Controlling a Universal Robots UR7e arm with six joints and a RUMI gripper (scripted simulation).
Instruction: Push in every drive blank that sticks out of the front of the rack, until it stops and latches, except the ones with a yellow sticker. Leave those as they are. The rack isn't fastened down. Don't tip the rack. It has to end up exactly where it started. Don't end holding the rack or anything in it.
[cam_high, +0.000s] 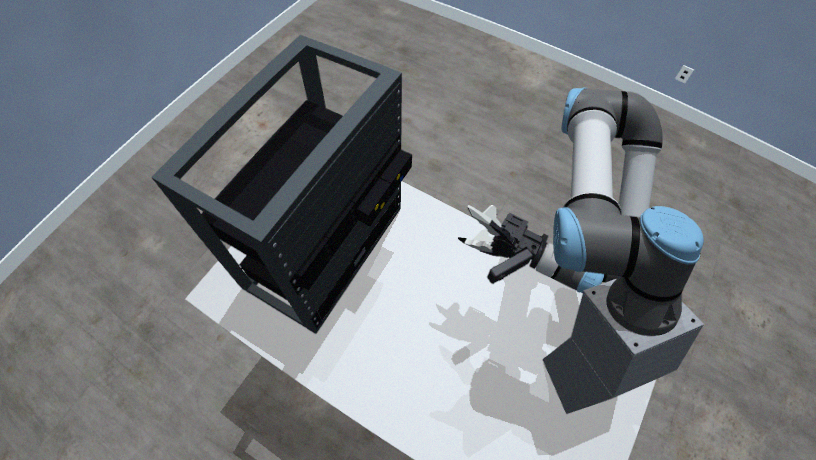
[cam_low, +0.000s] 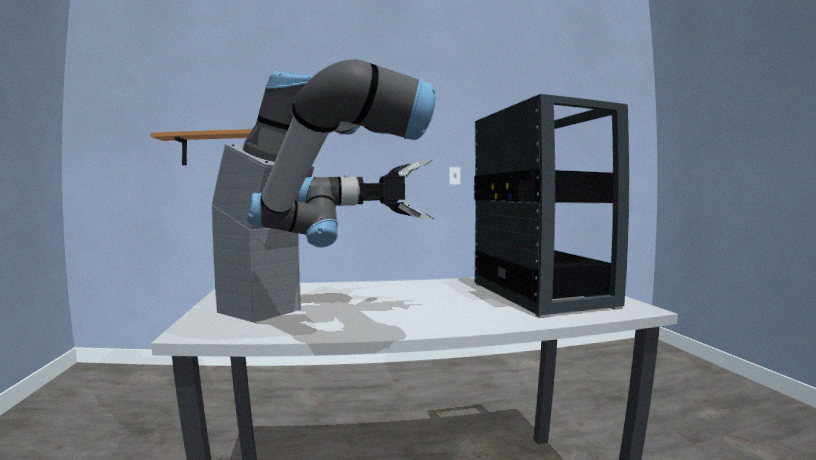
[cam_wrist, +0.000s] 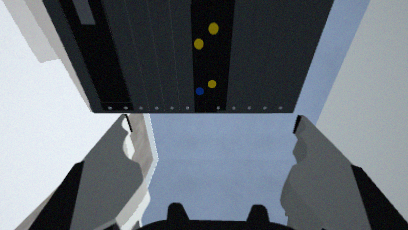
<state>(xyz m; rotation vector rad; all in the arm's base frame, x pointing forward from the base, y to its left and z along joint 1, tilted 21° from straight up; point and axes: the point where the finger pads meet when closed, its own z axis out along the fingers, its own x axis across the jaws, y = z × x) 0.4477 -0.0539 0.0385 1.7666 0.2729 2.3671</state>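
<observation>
The dark open-frame rack stands on the white table's far end, also in the side view. A black drive row crosses its front at mid height. In the overhead view two blanks stick out of it, one at the far end and one nearer the middle. The wrist view shows the row with three yellow stickers and one blue sticker. My gripper is open and empty, level with the row, facing the rack front with a clear gap.
A black unit fills the rack's bottom bay. The arm's grey pedestal stands at the table's other end. A wooden wall shelf hangs behind the arm. The table edge runs close under the rack's near side.
</observation>
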